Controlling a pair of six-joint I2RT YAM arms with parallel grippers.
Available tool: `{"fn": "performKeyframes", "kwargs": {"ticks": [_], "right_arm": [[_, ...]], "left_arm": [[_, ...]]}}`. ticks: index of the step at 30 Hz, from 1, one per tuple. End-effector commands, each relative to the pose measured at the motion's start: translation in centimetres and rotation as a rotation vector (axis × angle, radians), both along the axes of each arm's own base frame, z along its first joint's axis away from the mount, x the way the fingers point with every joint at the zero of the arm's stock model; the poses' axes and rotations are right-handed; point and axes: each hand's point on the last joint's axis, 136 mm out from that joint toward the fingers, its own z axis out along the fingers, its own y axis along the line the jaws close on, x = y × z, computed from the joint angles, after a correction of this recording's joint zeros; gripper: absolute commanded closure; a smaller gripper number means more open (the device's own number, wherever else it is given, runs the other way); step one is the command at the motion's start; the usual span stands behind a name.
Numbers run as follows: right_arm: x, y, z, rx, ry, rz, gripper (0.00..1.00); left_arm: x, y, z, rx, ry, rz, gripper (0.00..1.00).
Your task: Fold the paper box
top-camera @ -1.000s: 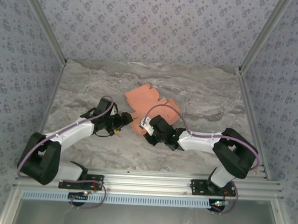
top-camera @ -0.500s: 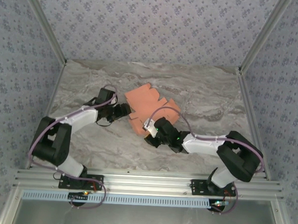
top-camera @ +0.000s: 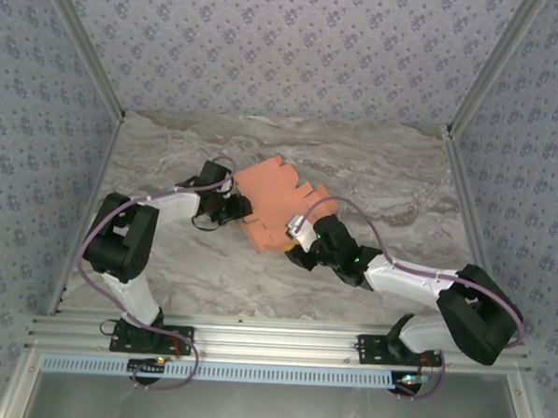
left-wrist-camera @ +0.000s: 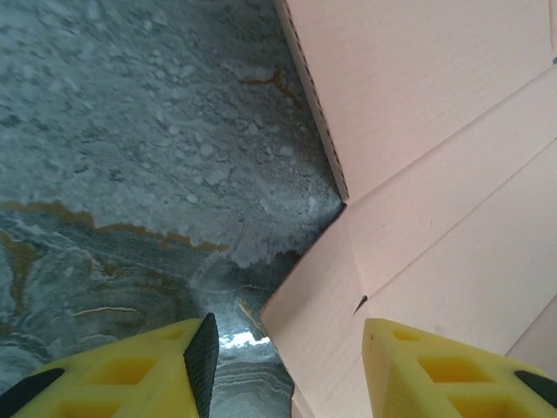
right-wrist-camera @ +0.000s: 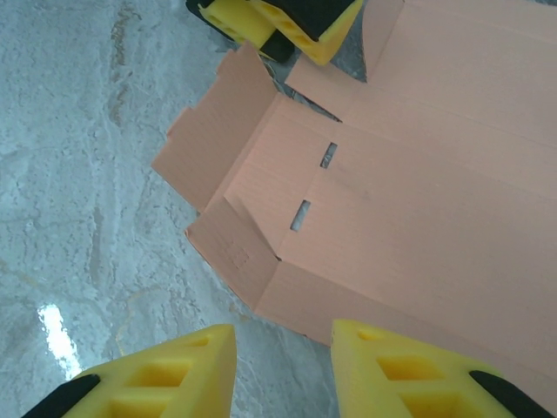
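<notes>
- Salmon-orange card, the paper box (top-camera: pixel 277 201) lies flat and unfolded near the middle of the marble table (top-camera: pixel 402 173) in the overhead view. Bare stone surrounds the sheet, with the widest open room to its right and beyond its far edge.
- From the left of the sheet, the left gripper (top-camera: pixel 239 208) meets its left edge, the arm bent low over the stone. At the sheet's near edge sits the right gripper (top-camera: pixel 295 230), its arm stretched long and low from the right.
- At the left wrist, the left gripper (left-wrist-camera: pixel 287 366) is spread apart. One yellow finger (left-wrist-camera: pixel 130 374) hangs over stone to the left of the paper box (left-wrist-camera: pixel 435 157), the other over card. A notched corner of the sheet's edge lies in the gap, and nothing is clamped.
- At the right wrist, the right gripper (right-wrist-camera: pixel 283 374) is released, jaws partly open, poised at the near edge of the paper box (right-wrist-camera: pixel 418 157). Loose flaps (right-wrist-camera: pixel 218 139) fan out to the sheet's left over stone, and two small slots (right-wrist-camera: pixel 326 155) are cut beside a crease. Across the sheet, the left gripper (right-wrist-camera: pixel 278 22) shows at its far edge.
</notes>
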Motion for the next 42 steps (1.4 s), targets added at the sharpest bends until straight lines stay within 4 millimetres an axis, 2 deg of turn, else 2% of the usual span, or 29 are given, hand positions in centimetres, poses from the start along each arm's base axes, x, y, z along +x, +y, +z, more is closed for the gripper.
{"fn": "performKeyframes", "kwargs": {"ticks": [1, 4, 10, 12, 15, 19, 20, 22, 25, 28, 32, 36, 39, 42], "right_arm": [[0.5, -0.6, 0.2, 0.031, 0.002, -0.047, 0.64], [0.8, -0.7, 0.4, 0.061, 0.007, -0.062, 0.64], [0.9, -0.6, 0.4, 0.065, 0.014, -0.051, 0.65], [0.9, -0.7, 0.1, 0.058, 0.022, -0.054, 0.65], [1.5, -1.3, -0.2, 0.066, 0.060, -0.115, 0.65], [2.0, -2.2, 0.3, 0.139, 0.132, -0.227, 0.64], [1.8, -2.3, 0.4, 0.150, 0.143, -0.233, 0.60], [0.4, -2.1, 0.2, 0.144, 0.171, -0.174, 0.53], [-1.8, -0.9, -0.6, 0.109, 0.207, -0.045, 0.52], [-3.1, 0.6, -1.2, 0.057, 0.201, 0.025, 0.52], [-2.4, 1.4, -0.9, 0.082, 0.197, -0.042, 0.53], [-1.3, 0.4, 0.4, 0.235, 0.257, -0.242, 0.54], [-3.0, 1.1, 0.7, 0.226, 0.261, -0.167, 0.56], [-2.6, 0.1, 0.2, 0.182, 0.245, -0.216, 0.59]], "left_arm": [[0.9, -1.0, 0.4, -0.011, -0.028, -0.027, 0.51], [1.0, -1.7, -0.1, -0.041, -0.023, -0.036, 0.53], [1.7, -2.5, 0.2, -0.064, -0.052, -0.061, 0.77], [1.8, -2.6, 0.4, -0.055, -0.061, -0.076, 0.88], [1.8, -2.8, 1.0, -0.057, -0.090, -0.105, 1.00], [1.7, -3.5, 2.0, -0.049, -0.146, -0.157, 1.00], [1.7, -3.6, 2.2, -0.047, -0.157, -0.162, 1.00], [1.6, -3.8, 2.7, -0.043, -0.182, -0.159, 1.00], [1.5, -3.9, 3.3, -0.022, -0.227, -0.142, 1.00], [1.2, -3.8, 3.7, -0.003, -0.256, -0.124, 1.00], [0.9, -3.5, 4.5, 0.024, -0.312, -0.109, 1.00], [0.8, -2.8, 4.9, 0.048, -0.331, -0.086, 1.00], [0.8, -2.6, 4.9, 0.053, -0.325, -0.080, 1.00], [0.7, -2.6, 5.3, 0.034, -0.330, -0.061, 1.00]]}}
